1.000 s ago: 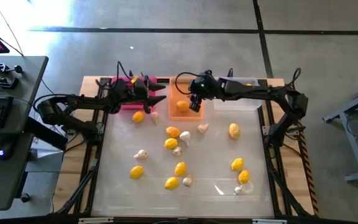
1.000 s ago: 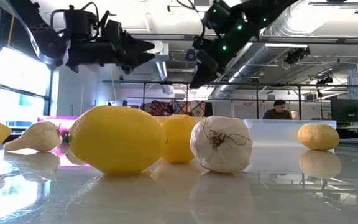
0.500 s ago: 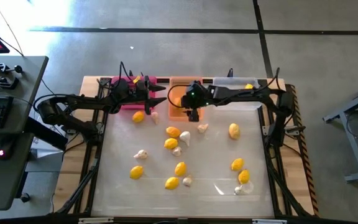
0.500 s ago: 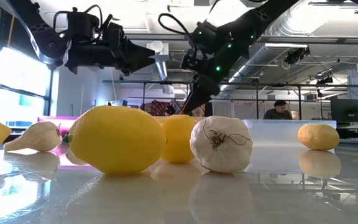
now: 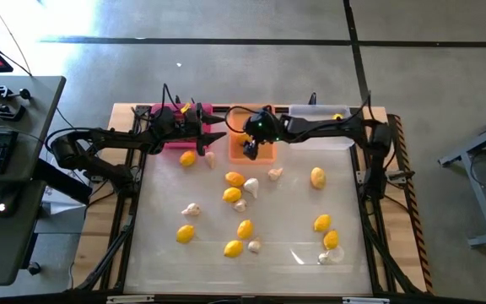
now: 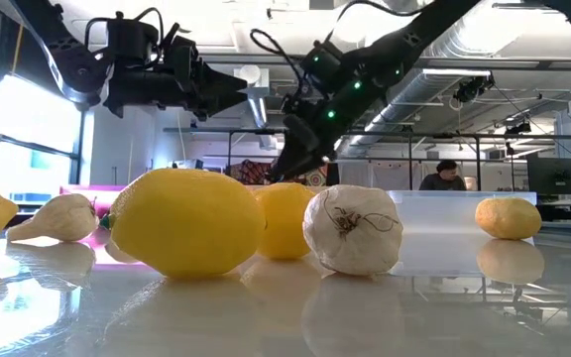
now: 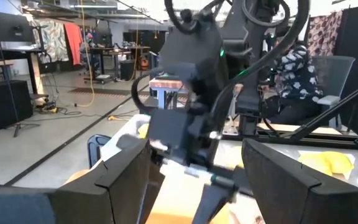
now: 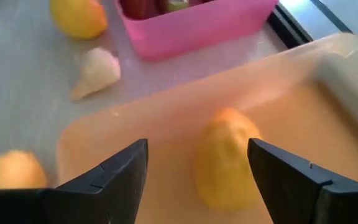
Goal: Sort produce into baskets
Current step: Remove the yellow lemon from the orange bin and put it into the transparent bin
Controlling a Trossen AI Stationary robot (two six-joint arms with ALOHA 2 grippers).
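Orange plastic, translucent and shallow: that's the middle basket (image 5: 240, 135) at the top centre of the high view, and a plump yellow-orange lemon (image 8: 225, 155) lies inside it, loose, smooth-skinned. Right hand (image 5: 250, 152) hangs right over it, fingers spread wide, gripping nothing. Magenta-pink basket (image 5: 174, 140) sits just left, the left hand (image 5: 218, 129) spread and empty by it. Clear basket (image 5: 321, 137) to the right. Lemons (image 5: 234, 179) and whitish garlic bulbs (image 5: 251, 187) dot the desk (image 5: 285, 228) below.
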